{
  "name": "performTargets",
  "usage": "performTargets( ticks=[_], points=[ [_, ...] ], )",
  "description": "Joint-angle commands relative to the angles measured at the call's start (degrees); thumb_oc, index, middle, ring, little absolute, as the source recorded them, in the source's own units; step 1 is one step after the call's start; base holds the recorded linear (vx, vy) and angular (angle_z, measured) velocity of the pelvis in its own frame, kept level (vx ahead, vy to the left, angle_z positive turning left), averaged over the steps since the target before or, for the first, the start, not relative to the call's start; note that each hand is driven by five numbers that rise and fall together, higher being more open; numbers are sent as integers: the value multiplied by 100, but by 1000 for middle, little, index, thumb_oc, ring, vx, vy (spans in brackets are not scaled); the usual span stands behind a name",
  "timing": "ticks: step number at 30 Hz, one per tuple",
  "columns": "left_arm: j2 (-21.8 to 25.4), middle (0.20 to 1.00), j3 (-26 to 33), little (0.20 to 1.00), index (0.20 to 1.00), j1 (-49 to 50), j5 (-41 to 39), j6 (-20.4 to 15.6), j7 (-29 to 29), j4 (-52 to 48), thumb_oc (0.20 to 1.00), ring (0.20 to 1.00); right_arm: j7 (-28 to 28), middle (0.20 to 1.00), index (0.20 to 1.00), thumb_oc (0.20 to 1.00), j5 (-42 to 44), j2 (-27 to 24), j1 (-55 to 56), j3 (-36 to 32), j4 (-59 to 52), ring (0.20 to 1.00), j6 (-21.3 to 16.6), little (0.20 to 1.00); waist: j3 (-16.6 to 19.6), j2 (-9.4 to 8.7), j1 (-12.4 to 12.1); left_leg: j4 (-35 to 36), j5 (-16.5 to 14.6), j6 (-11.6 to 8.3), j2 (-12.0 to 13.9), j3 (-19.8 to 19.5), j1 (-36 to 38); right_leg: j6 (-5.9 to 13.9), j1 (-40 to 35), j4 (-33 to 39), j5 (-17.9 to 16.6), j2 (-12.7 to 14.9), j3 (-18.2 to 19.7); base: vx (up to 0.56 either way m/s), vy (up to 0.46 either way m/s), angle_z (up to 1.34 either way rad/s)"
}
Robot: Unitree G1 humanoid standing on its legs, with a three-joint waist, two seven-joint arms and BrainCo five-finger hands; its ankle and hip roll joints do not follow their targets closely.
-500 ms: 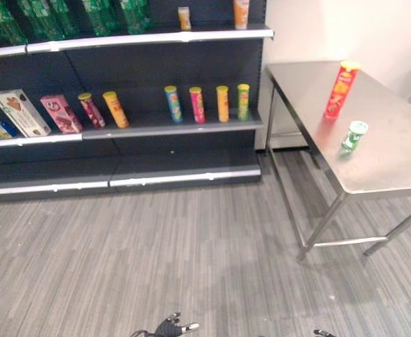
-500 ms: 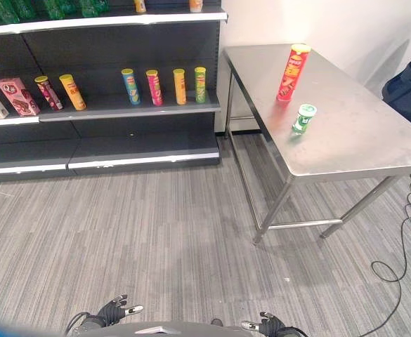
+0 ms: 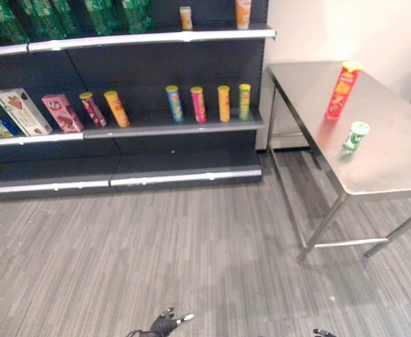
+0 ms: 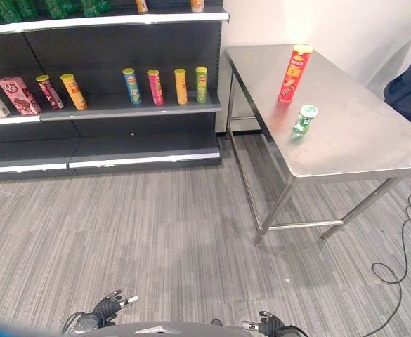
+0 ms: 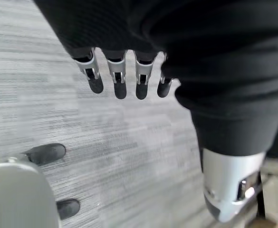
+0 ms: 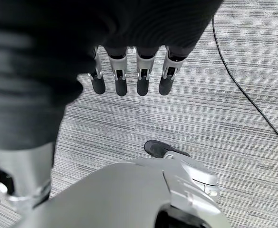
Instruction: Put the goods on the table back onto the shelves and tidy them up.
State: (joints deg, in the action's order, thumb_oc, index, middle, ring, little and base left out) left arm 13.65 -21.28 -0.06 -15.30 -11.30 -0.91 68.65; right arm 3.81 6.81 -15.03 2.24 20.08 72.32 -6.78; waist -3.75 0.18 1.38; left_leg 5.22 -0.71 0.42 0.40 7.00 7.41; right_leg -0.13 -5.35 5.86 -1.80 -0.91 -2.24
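A tall red crisp tube (image 4: pixel 294 73) with a yellow lid stands on the steel table (image 4: pixel 360 147) at the right. A small green can (image 4: pixel 304 119) with a white lid stands just in front of it. Both my hands hang low by my sides, far from the table. My left hand (image 4: pixel 109 307) shows at the bottom edge with straight fingers (image 5: pixel 118 83) and holds nothing. My right hand (image 4: pixel 270 324) is also empty, its fingers (image 6: pixel 143 80) straight above the floor.
Dark shelves (image 3: pixel 177 126) stand at the back left. The middle shelf carries several upright coloured tubes (image 3: pixel 198 104), two leaning tubes (image 3: pixel 104 109) and snack boxes (image 3: pixel 21 111). Green bottles (image 3: pixel 50 17) fill the left part of the top shelf. A blue chair (image 4: pixel 410 74) sits at the far right.
The camera has barely moved. My left hand has moved a little in the eye views. The goods on the table have not moved.
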Motion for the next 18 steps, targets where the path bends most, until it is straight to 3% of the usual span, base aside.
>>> performTargets(
  ticks=[1, 18],
  points=[
    [1, 1000, 16, 1000, 1000, -466, 442, -235, 12, 174, 1000, 1000, -41, 1000, 1000, 1000, -80, -141, -226, 300, 42, 1000, -119, 1000, -36, -156, 17, -22, -241, -394, 124, -136, 83, 616, -189, -182, 427, 408, 4, 0, 0, 0],
    [38, 1000, 323, 1000, 1000, -320, 385, -67, -92, 601, 1000, 1000, 34, 1000, 1000, 1000, -240, -145, -291, 383, 117, 1000, -51, 1000, 24, -196, -80, -22, -251, -349, 82, -183, 61, 649, -183, -197, 421, 462, -31, 0, 0, 0]
  ],
)
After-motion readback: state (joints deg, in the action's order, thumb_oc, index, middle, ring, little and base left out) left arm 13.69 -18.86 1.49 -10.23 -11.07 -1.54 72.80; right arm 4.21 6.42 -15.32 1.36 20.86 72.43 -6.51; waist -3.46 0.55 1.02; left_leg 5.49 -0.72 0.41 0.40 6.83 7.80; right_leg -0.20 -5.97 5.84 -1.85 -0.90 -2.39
